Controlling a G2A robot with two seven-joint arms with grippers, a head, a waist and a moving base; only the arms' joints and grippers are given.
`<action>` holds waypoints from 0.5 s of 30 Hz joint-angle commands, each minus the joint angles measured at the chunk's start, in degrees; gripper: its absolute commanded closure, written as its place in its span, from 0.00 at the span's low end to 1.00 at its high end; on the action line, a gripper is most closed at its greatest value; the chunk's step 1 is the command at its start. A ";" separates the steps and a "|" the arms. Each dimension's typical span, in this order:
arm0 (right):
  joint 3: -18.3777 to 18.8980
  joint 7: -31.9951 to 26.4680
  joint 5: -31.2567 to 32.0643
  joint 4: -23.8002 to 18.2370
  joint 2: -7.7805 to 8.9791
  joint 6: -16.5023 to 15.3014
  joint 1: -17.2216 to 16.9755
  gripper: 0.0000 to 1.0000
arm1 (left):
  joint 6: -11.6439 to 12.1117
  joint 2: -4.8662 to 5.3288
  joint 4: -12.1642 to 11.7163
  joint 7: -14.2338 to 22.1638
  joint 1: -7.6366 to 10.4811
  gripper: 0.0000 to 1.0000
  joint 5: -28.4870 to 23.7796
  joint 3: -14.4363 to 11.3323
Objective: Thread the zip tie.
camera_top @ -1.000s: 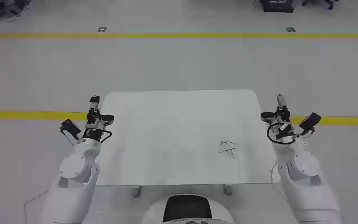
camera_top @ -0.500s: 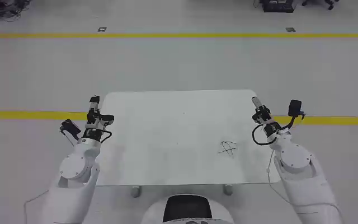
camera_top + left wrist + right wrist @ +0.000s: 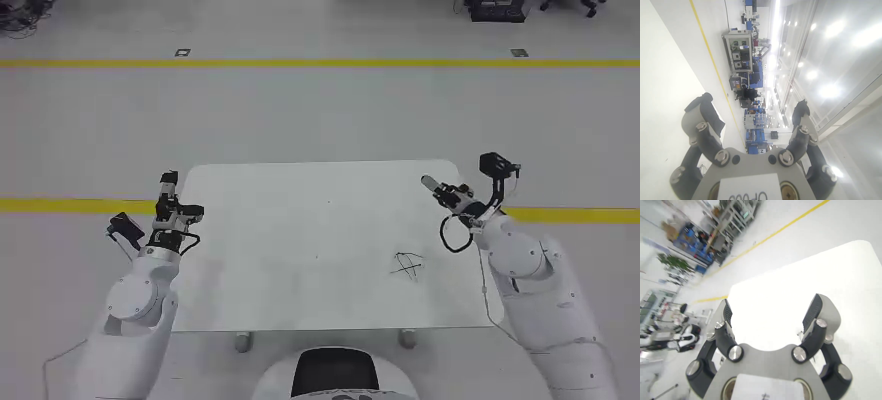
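**Two empty grippers, one little tangle waiting on the table**

So we've got two arms and neither is holding anything. Our left gripper (image 3: 168, 180) sits at the left edge of the table (image 3: 300, 220), jaws spread wide with nothing between them. It points out across the floor rather than at any work, so we're guessing it's parked out of the way.

Our right gripper (image 3: 432, 185) hangs over the far right part of the table, jaws likewise apart and empty, aimed across the tabletop. The zip tie (image 3: 406, 265) lies flat on the table toward the near right side. It's well apart from both grippers but nearer the right one, which is probably why that arm is the one over the table.

Count-wise: one table, two grippers, one dark wiry tangle. We honestly can't tell if that's a single tie looped over itself or a couple crossed, it's too thin to call.

Threading hasn't started, far as we can judge. Pinching that skinny strap off a flat surface looks fiddly.
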State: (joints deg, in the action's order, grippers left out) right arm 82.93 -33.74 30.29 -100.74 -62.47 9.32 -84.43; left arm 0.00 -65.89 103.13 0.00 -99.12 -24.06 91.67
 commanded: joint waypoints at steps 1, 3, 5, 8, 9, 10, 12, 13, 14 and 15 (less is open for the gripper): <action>-0.34 -1.97 1.89 0.53 0.09 -0.06 0.68 0.00 | 0.00 0.00 0.00 0.00 0.00 0.00 0.00 0.00; -0.34 -1.97 1.89 0.53 0.09 -0.06 0.68 0.00 | 0.00 0.00 0.00 0.00 0.00 0.00 0.00 0.00; -0.34 -1.97 1.89 0.53 0.09 -0.06 0.68 0.00 | 0.00 0.00 0.00 0.00 0.00 0.00 0.00 0.00; -0.34 -1.97 1.89 0.53 0.09 -0.06 0.68 0.00 | 0.00 0.00 0.00 0.00 0.00 0.00 0.00 0.00; -0.34 -1.97 1.89 0.53 0.09 -0.06 0.68 0.00 | 0.00 0.00 0.00 0.00 0.00 0.00 0.00 0.00; -0.34 -1.97 1.89 0.53 0.09 -0.06 0.68 0.00 | 0.00 0.00 0.00 0.00 0.00 0.00 0.00 0.00; -2.02 -7.77 9.83 0.18 0.70 -3.50 2.51 0.00 | 0.00 0.00 0.00 0.00 0.00 0.00 0.00 0.00; -2.33 -10.24 11.79 0.46 0.87 -3.96 3.69 0.00 | 0.00 0.00 0.00 0.00 0.00 0.00 0.00 0.00; -2.78 -12.23 12.72 0.81 0.93 -4.07 4.69 0.00 | 0.00 0.00 0.00 0.00 0.00 0.00 0.00 0.00; -3.46 -14.50 13.60 1.33 0.98 -4.40 5.67 0.00 | 0.00 0.00 0.00 0.00 0.00 0.00 0.00 0.00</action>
State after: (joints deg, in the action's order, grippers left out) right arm 80.07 -42.89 39.32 -99.99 -61.53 5.33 -79.97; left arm 0.00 -65.89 103.13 0.00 -99.12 -24.06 91.67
